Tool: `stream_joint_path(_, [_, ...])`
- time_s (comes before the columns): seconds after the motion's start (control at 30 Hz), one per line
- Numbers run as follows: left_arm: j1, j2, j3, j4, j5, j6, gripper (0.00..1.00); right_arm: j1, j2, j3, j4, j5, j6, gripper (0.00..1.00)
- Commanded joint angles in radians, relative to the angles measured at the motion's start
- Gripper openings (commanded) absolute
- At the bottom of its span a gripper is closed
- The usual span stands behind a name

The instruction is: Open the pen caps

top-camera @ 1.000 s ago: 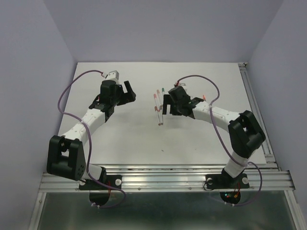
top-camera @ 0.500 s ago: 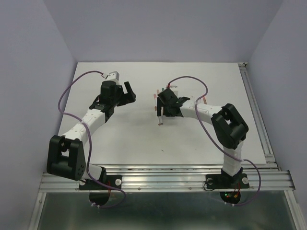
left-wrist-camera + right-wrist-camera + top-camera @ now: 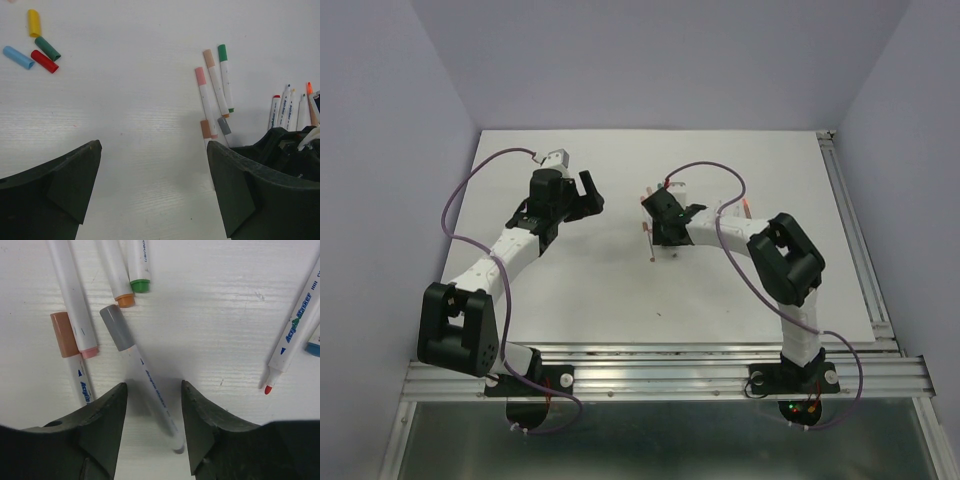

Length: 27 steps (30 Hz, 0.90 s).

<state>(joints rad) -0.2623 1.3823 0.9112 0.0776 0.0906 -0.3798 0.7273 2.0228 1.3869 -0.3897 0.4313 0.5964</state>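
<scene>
Right wrist view: the right gripper (image 3: 153,390) straddles the grey-capped pen (image 3: 150,380) at lower centre, fingers apart, not yet gripping. The left gripper (image 3: 154,147) gapes empty. Next, pinch the pen, then pull its grey cap (image 3: 116,327).

I am driving this rig remotely, and what I am looking into is a robotics lab cell. Plain lavender panels (image 3: 410,90) are boxing in the back and both sides of a flat white tabletop (image 3: 590,290). An aluminium extrusion rail (image 3: 670,365) is running along the near edge, and the left arm (image 3: 505,250) and right arm (image 3: 785,260) are sitting bolted to it side by side. Purple cables (image 3: 446,205) are looping off the arms in the open, and small indicator lights (image 3: 798,408) are glowing at the right base. A few pens (image 3: 216,87) and loose pen caps (image 3: 44,61) are lying on the white surface.
</scene>
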Motion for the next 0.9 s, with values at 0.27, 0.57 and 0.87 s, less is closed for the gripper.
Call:
stream_joint_path(0.27, [-0.003, -0.022, -0.005, 0.031, 0.001, -0.007, 0.99, 0.027, -0.087, -0.213, 0.067, -0.112, 0.075, 0.23])
stream_joint_path(0.57, [-0.006, -0.029, -0.018, 0.091, 0.17, -0.014, 0.99, 0.032, -0.369, -0.564, 0.187, -0.238, 0.109, 0.01])
stream_joint_path(0.87, [-0.104, -0.045, -0.037, 0.154, 0.27, -0.073, 0.99, 0.035, -0.755, -0.776, 0.5, -0.495, -0.035, 0.01])
